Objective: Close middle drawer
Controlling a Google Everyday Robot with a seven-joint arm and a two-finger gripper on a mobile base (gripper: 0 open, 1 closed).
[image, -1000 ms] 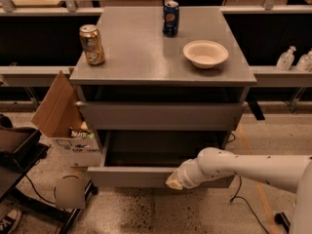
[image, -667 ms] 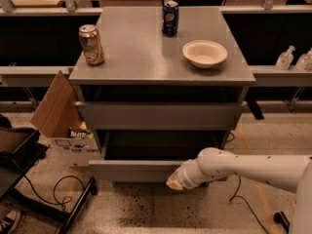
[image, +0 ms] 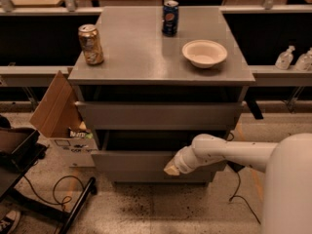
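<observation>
The middle drawer (image: 131, 163) is a low grey front panel under the taller top drawer (image: 156, 116) of a grey cabinet (image: 141, 57). It stands out a little from the cabinet, with a dark gap above its front edge. My gripper (image: 171, 169) is at the end of the white arm (image: 224, 152) that reaches in from the right. It rests against the drawer's front panel, right of the panel's middle. The drawer's tray is still partly out of the cabinet.
On the cabinet top stand a gold can (image: 91, 44), a blue soda can (image: 170, 17) and a white bowl (image: 204, 53). An open cardboard box (image: 56, 106) and a black stand (image: 19, 155) with cables (image: 63, 184) are on the floor at the left. Bottles (image: 285, 58) stand on the right shelf.
The middle drawer has slid back into the cabinet and sticks out much less. My gripper has followed it inward, staying against the front panel.
</observation>
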